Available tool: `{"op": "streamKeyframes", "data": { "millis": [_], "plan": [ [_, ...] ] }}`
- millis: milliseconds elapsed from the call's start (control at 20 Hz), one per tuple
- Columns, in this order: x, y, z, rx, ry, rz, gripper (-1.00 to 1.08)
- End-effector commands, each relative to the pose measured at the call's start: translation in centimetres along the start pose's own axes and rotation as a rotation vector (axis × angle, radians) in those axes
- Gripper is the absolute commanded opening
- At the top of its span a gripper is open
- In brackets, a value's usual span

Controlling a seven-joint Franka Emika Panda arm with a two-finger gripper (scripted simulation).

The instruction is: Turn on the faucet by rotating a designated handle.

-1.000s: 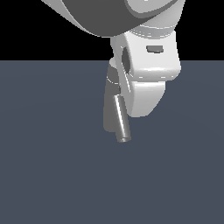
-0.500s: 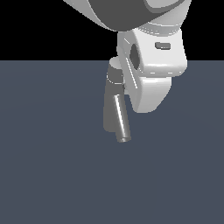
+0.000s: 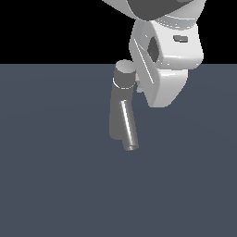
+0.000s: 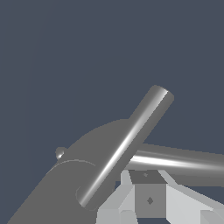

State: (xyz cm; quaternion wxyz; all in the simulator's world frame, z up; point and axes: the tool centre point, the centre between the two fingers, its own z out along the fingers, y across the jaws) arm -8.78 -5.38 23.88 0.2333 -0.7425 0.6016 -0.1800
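- Jaws: my gripper (image 3: 139, 88) sits beside the faucet (image 3: 121, 109) cap; whether parted or closed, I cannot tell.
- Handle (image 4: 183, 162): rigid, smooth metal, likely slippery; best pushed near its free end.

Grey metallic faucet (image 3: 121, 109) gleams with a bright white streak down its spout (image 3: 129, 127); white glossy gripper (image 3: 139, 88) (dark grey recesses) over a flat slate-blue floor (image 3: 51, 176), black backdrop (image 3: 51, 28) above.

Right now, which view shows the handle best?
The wrist view: the handle runs as a bright rod from the faucet, just above the claw. In the exterior view it looks smaller.
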Motion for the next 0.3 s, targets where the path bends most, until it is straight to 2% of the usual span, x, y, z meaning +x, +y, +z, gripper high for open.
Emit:
{"op": "streamKeyframes", "data": {
  "millis": [0,250],
  "plan": [
    [3.7,0.2,-0.3,-0.002,0.043,0.052,-1.00],
    [5.2,-0.6,-0.4,-0.004,0.047,0.058,-1.00]
  ]
}}
